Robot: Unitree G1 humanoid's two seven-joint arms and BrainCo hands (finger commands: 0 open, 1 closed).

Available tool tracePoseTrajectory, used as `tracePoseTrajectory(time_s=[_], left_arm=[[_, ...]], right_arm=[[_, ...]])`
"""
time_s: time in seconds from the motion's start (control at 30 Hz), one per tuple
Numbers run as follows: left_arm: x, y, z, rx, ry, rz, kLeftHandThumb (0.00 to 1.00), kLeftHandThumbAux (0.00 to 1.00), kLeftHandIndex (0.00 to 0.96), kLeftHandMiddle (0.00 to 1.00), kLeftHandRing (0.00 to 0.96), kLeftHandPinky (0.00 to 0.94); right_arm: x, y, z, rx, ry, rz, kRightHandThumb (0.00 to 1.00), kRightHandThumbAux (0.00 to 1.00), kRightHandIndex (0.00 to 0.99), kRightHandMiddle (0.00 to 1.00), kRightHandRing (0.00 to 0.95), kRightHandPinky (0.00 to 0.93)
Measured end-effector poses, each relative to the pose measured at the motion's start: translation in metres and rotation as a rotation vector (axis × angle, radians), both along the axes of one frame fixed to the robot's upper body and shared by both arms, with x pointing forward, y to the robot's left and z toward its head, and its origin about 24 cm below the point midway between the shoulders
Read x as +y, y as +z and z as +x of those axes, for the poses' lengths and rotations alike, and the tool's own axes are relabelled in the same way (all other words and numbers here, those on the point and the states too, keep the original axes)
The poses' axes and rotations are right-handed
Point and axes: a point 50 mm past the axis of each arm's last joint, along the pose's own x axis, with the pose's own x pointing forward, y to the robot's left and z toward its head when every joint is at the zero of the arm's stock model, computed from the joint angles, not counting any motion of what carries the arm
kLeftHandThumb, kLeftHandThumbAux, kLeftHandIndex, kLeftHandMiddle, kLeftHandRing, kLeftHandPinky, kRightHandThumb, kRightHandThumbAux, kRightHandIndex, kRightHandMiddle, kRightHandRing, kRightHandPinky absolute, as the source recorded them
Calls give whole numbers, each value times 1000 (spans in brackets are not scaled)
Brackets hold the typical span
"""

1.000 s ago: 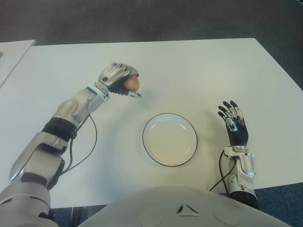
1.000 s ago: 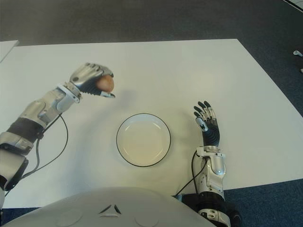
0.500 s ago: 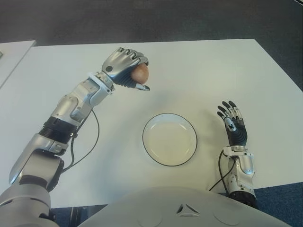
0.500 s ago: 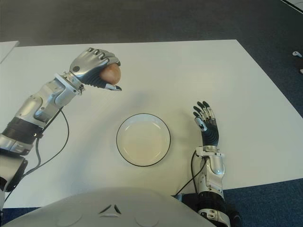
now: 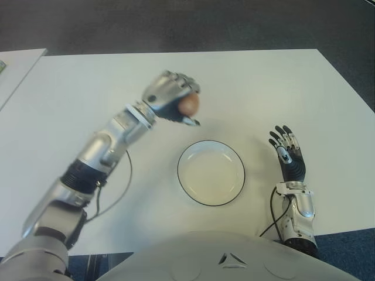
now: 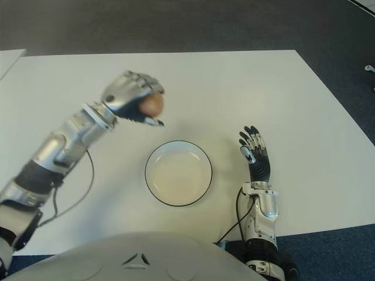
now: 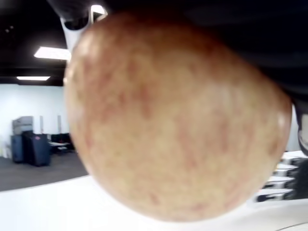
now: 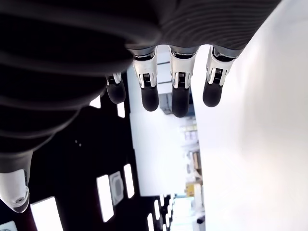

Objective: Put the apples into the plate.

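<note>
Apple (image 5: 189,104) is sitting enclosed in the curled left robot hand (image 5: 171,99), raised above the counter (image 5: 263,88) just short of the plate (image 5: 211,172) for release. Right robot hand (image 5: 290,155) is idling beside the plate's right, fingers extended, empty.

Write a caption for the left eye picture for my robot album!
The robot's left hand carries an apple toward the empty plate while its right hand waits open beside it.
</note>
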Motion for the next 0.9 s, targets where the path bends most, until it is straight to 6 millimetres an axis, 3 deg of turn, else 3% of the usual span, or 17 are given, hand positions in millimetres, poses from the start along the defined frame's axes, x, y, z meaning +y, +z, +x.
tracePoseTrajectory(time_s=[0.13,0.27,0.67,0.9], left_arm=[[-22,-3,-27,89,-133,1,752,692,445,837,842,827],[-28,-8,-43,173,-210,21,752,692,445,837,845,839],[-15,-41,-40,236,-163,208,750,692,445,831,843,860],[-21,-64,-62,281,-170,184,750,693,444,832,838,841]], right_arm=[[6,0,1,1,0,-1,196,519,74,135,136,156],[7,0,1,5,-10,-8,199,523,72,132,133,151],[9,0,-1,3,-18,-21,194,542,68,137,135,150],[11,1,-1,-12,-8,-36,173,559,61,138,129,138]])
